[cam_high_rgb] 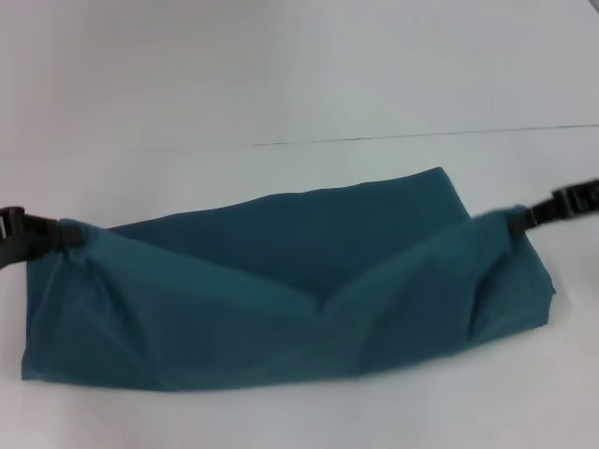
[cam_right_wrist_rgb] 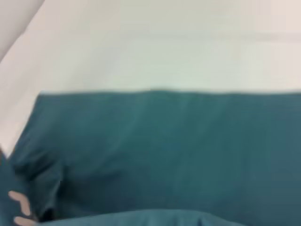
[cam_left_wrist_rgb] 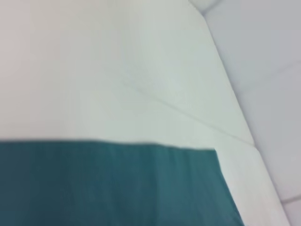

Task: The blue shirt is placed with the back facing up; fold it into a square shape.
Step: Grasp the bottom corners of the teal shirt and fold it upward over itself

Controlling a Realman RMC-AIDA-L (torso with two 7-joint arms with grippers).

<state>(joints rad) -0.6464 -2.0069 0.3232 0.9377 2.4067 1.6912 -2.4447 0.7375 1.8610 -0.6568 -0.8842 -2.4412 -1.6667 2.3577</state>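
A plain white table (cam_high_rgb: 281, 75) fills the scene. Nearest the robot, the lifted near edge of the large dark teal-blue cotton shirt (cam_high_rgb: 281, 309) sags between two black grippers: the left gripper (cam_high_rgb: 67, 234) and the right gripper (cam_high_rgb: 520, 219), each clamped on an end corner. The shirt's long axis runs side to side between them, and its flat layer lies beyond toward the far edge, so the fold likely carries forward, both arms equally placed.

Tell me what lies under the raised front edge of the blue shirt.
Under the lifted edge of the blue shirt more of its own blue cloth shows, lying on the white table. Whatever is beneath that layer is covered.
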